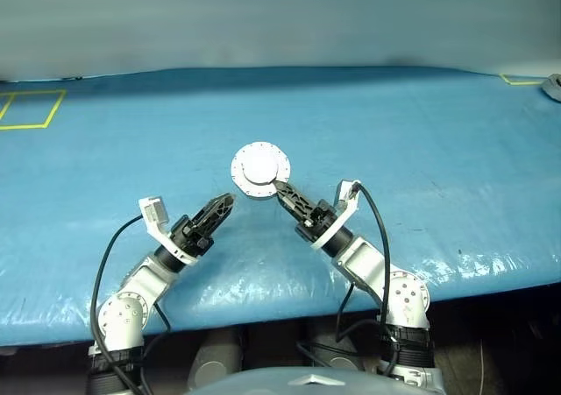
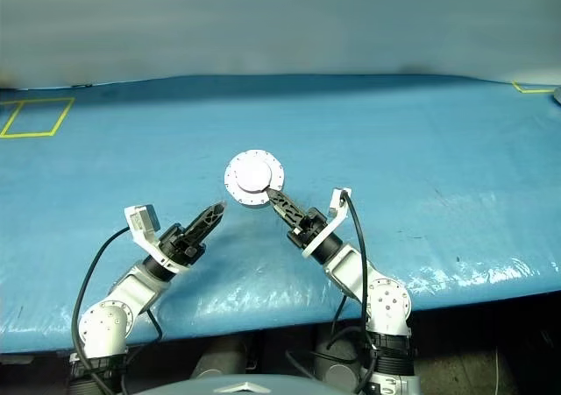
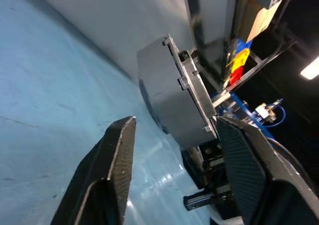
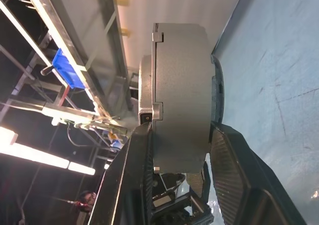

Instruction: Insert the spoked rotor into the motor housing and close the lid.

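Observation:
The motor housing is a round silver-grey puck held up flat above the blue table, its plain outer face toward me. My right gripper is shut on its lower right rim. In the right wrist view the two fingers clamp the puck from both flat sides. The lid sits shut against the housing, so nothing of the inside shows. The spoked rotor is hidden. My left gripper stands open just left of and below the housing, not touching it; in the left wrist view the housing is beyond its spread fingers.
The blue sheet covers the whole table. Yellow tape squares mark the far left and far right corners. The table's front edge runs just below both wrists.

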`<move>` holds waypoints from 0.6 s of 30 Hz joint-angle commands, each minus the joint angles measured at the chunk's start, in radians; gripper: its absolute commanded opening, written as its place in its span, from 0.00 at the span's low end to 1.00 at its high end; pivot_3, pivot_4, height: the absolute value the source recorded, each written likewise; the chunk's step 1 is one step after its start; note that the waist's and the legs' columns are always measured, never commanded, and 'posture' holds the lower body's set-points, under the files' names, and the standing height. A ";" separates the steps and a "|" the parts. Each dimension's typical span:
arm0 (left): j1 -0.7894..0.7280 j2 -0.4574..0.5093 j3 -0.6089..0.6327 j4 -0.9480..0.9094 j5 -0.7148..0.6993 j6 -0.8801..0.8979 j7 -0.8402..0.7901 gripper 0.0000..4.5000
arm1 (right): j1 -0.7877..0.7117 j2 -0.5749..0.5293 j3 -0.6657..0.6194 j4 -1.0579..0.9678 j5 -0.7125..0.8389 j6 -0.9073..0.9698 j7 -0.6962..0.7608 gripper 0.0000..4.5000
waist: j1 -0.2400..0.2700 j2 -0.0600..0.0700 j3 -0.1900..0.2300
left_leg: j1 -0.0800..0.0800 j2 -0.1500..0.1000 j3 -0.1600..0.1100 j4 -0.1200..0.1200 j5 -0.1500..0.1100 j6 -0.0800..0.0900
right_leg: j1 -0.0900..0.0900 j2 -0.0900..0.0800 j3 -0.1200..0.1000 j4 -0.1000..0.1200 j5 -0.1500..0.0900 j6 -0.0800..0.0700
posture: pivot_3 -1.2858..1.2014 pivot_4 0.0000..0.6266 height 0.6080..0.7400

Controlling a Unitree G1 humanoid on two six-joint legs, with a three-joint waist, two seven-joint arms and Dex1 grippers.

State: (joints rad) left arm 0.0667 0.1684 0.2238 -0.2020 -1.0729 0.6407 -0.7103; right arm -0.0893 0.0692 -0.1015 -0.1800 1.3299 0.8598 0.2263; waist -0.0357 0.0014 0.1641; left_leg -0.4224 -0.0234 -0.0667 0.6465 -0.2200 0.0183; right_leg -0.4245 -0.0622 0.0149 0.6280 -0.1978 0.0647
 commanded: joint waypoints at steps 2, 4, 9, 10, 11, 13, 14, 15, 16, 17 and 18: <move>-0.008 -0.061 -0.006 -0.041 -0.062 0.003 0.046 0.99 | -0.029 -0.008 0.015 -0.074 0.048 0.009 0.030 0.29 | 0.001 0.000 0.000 | 0.000 -0.001 0.000 0.001 0.000 0.000 | 0.001 0.000 0.000 0.000 0.000 0.000 | 0.52 0.24 1.00; -0.016 -0.085 -0.003 -0.049 -0.094 0.007 0.058 0.99 | -0.031 -0.016 0.018 -0.075 0.050 0.014 0.027 0.29 | 0.001 0.000 0.000 | 0.000 -0.001 0.000 0.001 0.000 0.000 | 0.000 0.000 0.000 0.000 0.000 0.000 | 0.52 0.24 1.00; -0.064 -0.146 -0.001 0.046 -0.114 0.014 0.130 0.99 | -0.036 -0.029 0.018 -0.073 0.053 0.025 0.017 0.29 | 0.001 0.000 0.000 | 0.000 -0.001 0.000 0.001 0.000 0.000 | 0.001 0.001 0.000 0.000 0.000 0.000 | 0.52 0.24 1.00; -0.071 -0.151 -0.002 0.059 -0.109 0.015 0.137 0.99 | -0.036 -0.030 0.019 -0.073 0.053 0.026 0.016 0.29 | 0.001 0.000 0.000 | 0.000 -0.002 0.001 0.001 0.000 0.000 | 0.001 0.001 0.000 0.000 0.001 0.001 | 0.52 0.24 1.00; -0.083 -0.158 -0.005 0.077 -0.110 0.017 0.132 0.99 | -0.037 -0.032 0.022 -0.074 0.052 0.028 0.015 0.29 | 0.000 0.000 0.000 | 0.000 -0.002 0.001 0.001 0.000 0.000 | 0.001 0.001 0.000 0.000 0.001 0.001 | 0.52 0.24 1.00; -0.108 -0.166 -0.015 0.107 -0.102 0.019 0.118 0.99 | -0.039 -0.036 0.024 -0.074 0.053 0.031 0.013 0.29 | 0.000 0.000 0.000 | 0.000 -0.002 0.001 0.001 0.000 0.000 | 0.001 0.001 0.001 0.000 0.001 0.001 | 0.52 0.24 1.00; -0.124 -0.172 -0.022 0.121 -0.101 0.021 0.106 0.99 | -0.039 -0.038 0.025 -0.074 0.053 0.033 0.012 0.29 | 0.000 0.000 0.000 | 0.000 -0.002 0.002 0.001 0.000 0.000 | 0.001 0.001 0.000 0.000 0.001 0.001 | 0.52 0.24 1.00; -0.138 -0.178 -0.027 0.133 -0.101 0.021 0.101 0.99 | -0.039 -0.040 0.025 -0.075 0.052 0.034 0.011 0.29 | 0.000 0.000 0.000 | 0.000 -0.002 0.003 0.001 0.000 0.000 | 0.001 0.001 0.000 0.000 0.001 0.001 | 0.52 0.24 1.00; -0.149 -0.185 -0.030 0.143 -0.100 0.022 0.100 0.99 | -0.038 -0.041 0.024 -0.075 0.053 0.035 0.010 0.29 | 0.000 0.000 0.000 | 0.000 -0.002 0.003 0.001 0.000 0.000 | 0.001 0.002 0.000 0.000 0.001 0.001 | 0.52 0.24 1.00; -0.163 -0.194 -0.031 0.158 -0.098 0.021 0.101 0.99 | -0.038 -0.043 0.024 -0.077 0.053 0.036 0.010 0.29 | 0.001 0.000 0.000 | 0.000 -0.002 0.003 0.001 0.000 0.000 | 0.001 0.002 0.000 0.000 0.001 0.001 | 0.52 0.24 1.00; -0.173 -0.203 -0.030 0.171 -0.097 0.017 0.104 0.99 | -0.037 -0.044 0.024 -0.078 0.052 0.037 0.009 0.29 | 0.001 0.000 0.000 | 0.000 -0.002 0.003 0.002 0.000 0.000 | 0.002 0.002 0.000 0.000 0.001 0.001 | 0.52 0.24 1.00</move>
State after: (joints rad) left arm -0.0937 -0.0220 0.2032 -0.0371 -1.1609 0.6534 -0.5946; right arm -0.0978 0.0173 -0.0830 -0.1863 1.3322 0.9003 0.2158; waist -0.0349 0.0010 0.1642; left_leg -0.4222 -0.0259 -0.0631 0.6483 -0.2198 0.0185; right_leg -0.4226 -0.0601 0.0152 0.6280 -0.1965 0.0659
